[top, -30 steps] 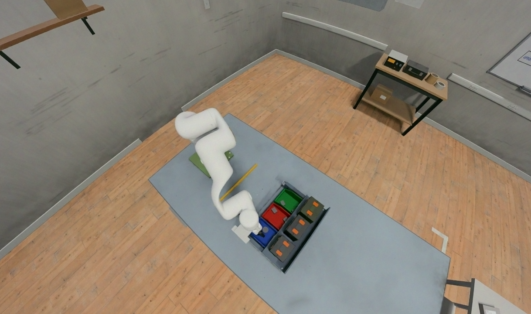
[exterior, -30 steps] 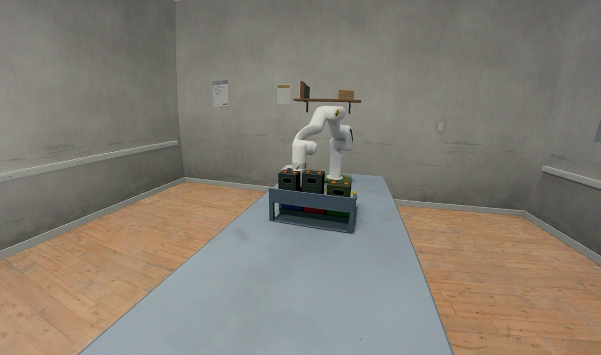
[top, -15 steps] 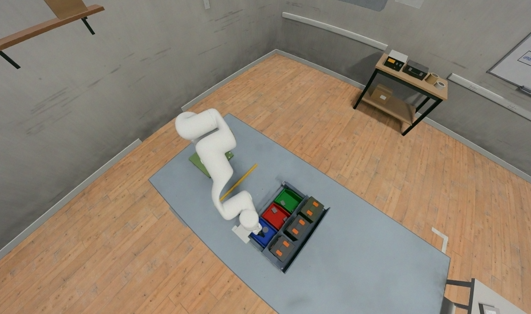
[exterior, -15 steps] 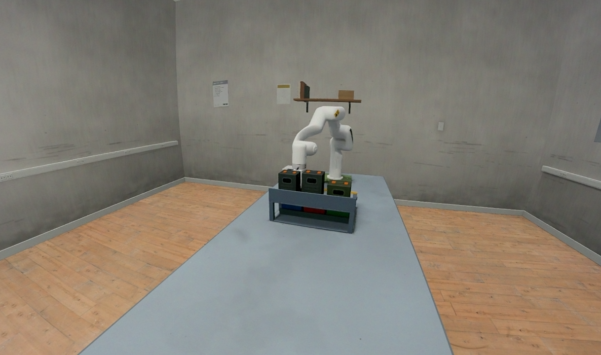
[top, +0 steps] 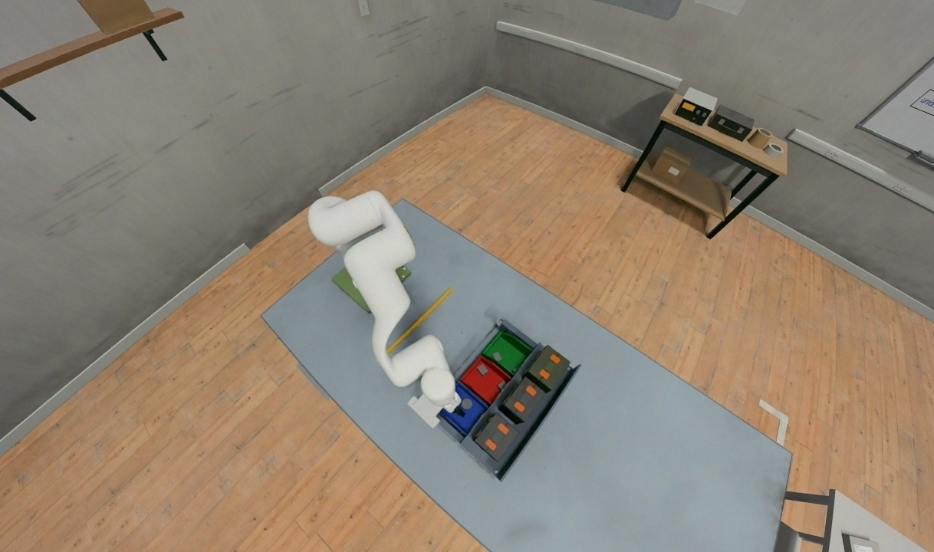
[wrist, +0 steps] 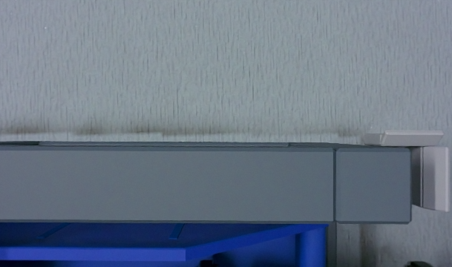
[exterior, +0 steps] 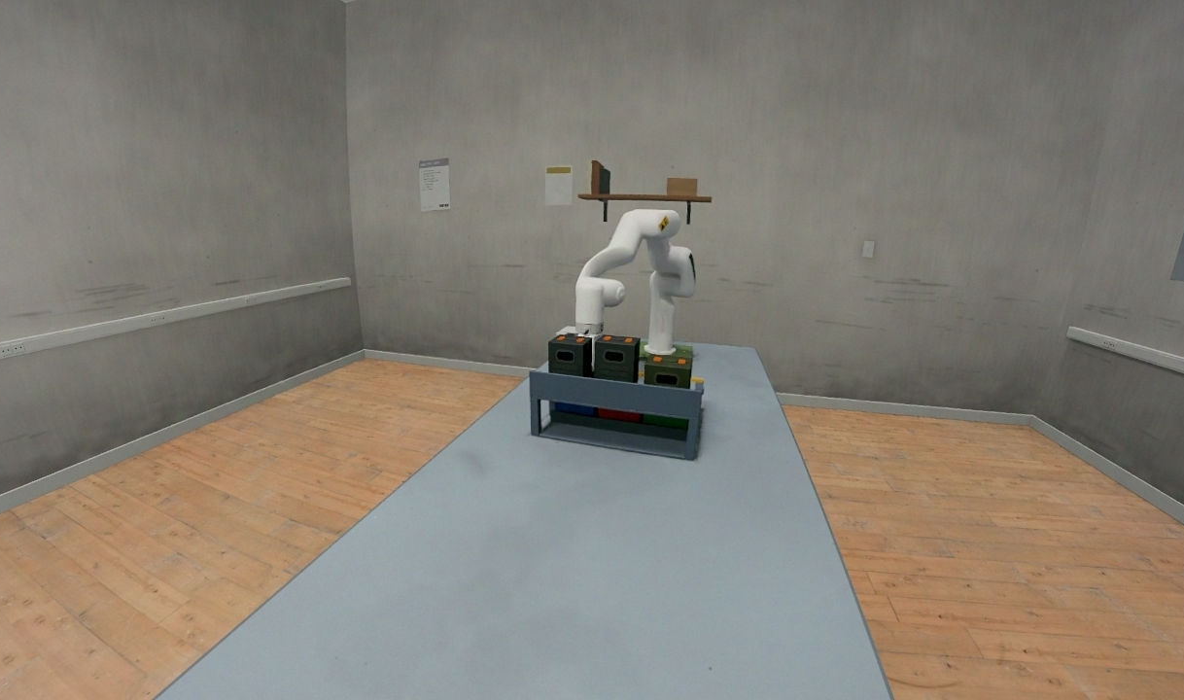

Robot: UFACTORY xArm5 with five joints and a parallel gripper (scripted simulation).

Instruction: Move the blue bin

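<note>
The blue open bin (top: 465,410) stands on the lower tier of the grey shelf (top: 505,396), at the end nearest my arm, with a small grey part in it. It shows as a blue strip under the rail in the exterior view (exterior: 574,408). In the wrist view the blue bin (wrist: 155,245) lies just below the shelf's grey rail (wrist: 196,183). My gripper (top: 453,407) points down over the bin's near wall. Its fingers stand wide apart and are mostly hidden by the wrist. I see nothing held between them.
A red bin (top: 485,379) and a green bin (top: 506,352) stand beside the blue one. Three dark bins (top: 523,400) with orange parts stand on the upper tier. A white block (top: 422,410) sits at the shelf's corner. A yellow bar (top: 421,320) lies near the arm's base.
</note>
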